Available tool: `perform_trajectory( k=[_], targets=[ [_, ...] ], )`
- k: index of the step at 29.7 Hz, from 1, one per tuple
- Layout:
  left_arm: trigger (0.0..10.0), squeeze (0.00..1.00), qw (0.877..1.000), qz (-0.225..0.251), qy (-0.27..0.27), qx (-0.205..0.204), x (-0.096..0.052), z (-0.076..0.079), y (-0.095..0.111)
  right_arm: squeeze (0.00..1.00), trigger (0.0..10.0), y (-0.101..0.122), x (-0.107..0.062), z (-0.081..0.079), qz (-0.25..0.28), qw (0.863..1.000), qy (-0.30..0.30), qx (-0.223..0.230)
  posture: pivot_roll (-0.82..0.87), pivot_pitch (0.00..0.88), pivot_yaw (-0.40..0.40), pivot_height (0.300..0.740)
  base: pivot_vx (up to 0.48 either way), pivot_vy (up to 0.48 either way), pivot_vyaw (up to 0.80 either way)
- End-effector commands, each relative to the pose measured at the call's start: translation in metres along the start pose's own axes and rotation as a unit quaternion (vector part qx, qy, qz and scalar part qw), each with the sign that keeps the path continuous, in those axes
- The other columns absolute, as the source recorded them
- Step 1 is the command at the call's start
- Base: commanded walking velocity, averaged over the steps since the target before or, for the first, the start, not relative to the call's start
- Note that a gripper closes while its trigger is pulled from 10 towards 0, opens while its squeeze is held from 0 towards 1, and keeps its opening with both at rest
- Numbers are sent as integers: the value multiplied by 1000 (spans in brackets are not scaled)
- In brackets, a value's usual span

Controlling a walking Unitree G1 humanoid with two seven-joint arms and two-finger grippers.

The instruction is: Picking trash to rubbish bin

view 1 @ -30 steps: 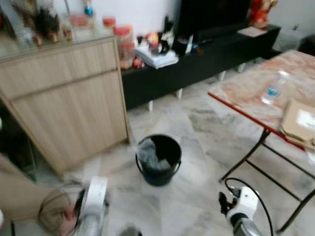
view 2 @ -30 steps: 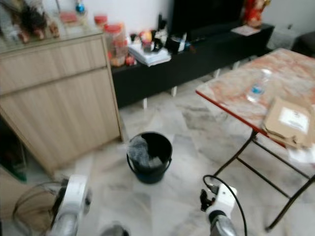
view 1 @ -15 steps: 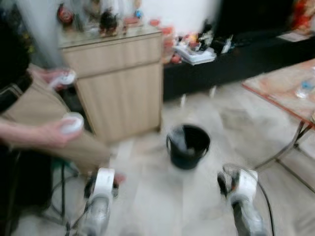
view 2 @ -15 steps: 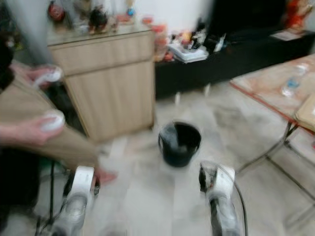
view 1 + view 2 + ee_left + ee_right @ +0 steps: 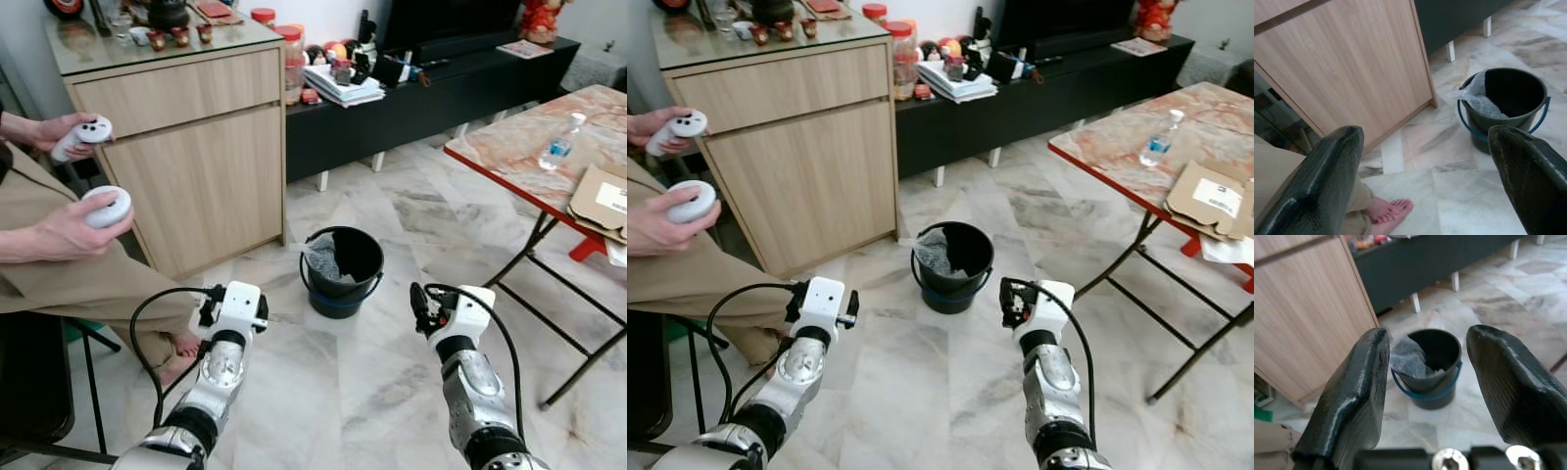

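black bucket (image 5: 342, 270) on marble floor (image 5: 392, 382) beside wooden cabinet (image 5: 196, 147); crumpled clear plastic (image 5: 321, 258) inside at rim | left gripper (image 5: 1425, 161) fingers spread, empty; right gripper (image 5: 1425, 377) fingers spread, empty

Bin (image 5: 342, 272) black with a blue handle and base band, crumpled clear-grey plastic (image 5: 320, 258) at its rim; floor (image 5: 392, 235) pale grey-beige veined marble; cabinet (image 5: 201, 162) light wood grain; low TV unit (image 5: 431, 98) black; bench (image 5: 509, 157) pink-brown marble pattern, red edge, black legs; cardboard (image 5: 602, 201) tan with white label; both pincer fingers black, wrists white, arms silver.
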State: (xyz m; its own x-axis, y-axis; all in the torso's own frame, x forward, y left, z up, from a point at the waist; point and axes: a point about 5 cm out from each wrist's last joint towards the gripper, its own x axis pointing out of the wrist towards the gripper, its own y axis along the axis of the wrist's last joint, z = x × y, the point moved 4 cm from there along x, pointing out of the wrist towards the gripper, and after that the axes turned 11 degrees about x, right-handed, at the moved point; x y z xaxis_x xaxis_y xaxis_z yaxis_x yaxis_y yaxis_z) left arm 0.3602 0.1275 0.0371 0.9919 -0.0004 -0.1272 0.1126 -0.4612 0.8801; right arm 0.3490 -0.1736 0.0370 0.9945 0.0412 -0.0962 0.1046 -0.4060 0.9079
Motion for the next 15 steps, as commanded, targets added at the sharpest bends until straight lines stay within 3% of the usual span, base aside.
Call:
perform_trajectory(
  k=[1, 11, 15],
  targets=[
    [10000, 0, 1000, 20, -12, 2, 3, 6, 13, 0, 10000, 4, 1, -2, 11, 1000, 2, -6, 53, 0, -76, 740, 0, 0, 0],
    [10000, 0, 996, 91, 14, -21, 9, 5, 51, 0, 10000, 27, 10, -16, 55, 998, 8, -8, 57, 0, -80, 740, 0, 0, 0],
    [10000, 0, 995, 93, 32, -34, 9, 1, 53, 0, 10000, 30, 12, -19, 61, 998, 13, -1, 57, 0, -80, 740, 0, 0, -700]
  ],
)
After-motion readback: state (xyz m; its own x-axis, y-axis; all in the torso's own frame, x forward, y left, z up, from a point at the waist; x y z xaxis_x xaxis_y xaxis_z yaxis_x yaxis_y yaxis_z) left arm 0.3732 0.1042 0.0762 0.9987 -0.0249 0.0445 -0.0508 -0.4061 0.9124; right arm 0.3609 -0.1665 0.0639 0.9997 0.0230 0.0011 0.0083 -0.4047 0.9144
